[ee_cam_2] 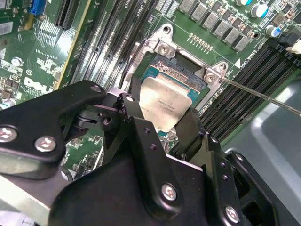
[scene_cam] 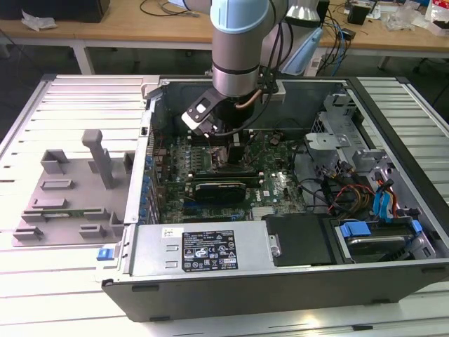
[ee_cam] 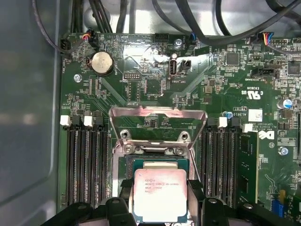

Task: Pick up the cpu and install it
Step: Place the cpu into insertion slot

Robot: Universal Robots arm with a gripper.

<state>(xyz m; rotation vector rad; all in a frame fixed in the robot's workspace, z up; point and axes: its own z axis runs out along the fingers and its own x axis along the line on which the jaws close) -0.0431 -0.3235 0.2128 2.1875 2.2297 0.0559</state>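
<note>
Silver-topped cpu, stiff, light yet fragile, is pinched by opposite edges in the claw above the socket.

We are in a robotics lab or electronics workshop. An open PC case lies on a slatted metal table, and wooden benches behind carry cables and gear.
</note>
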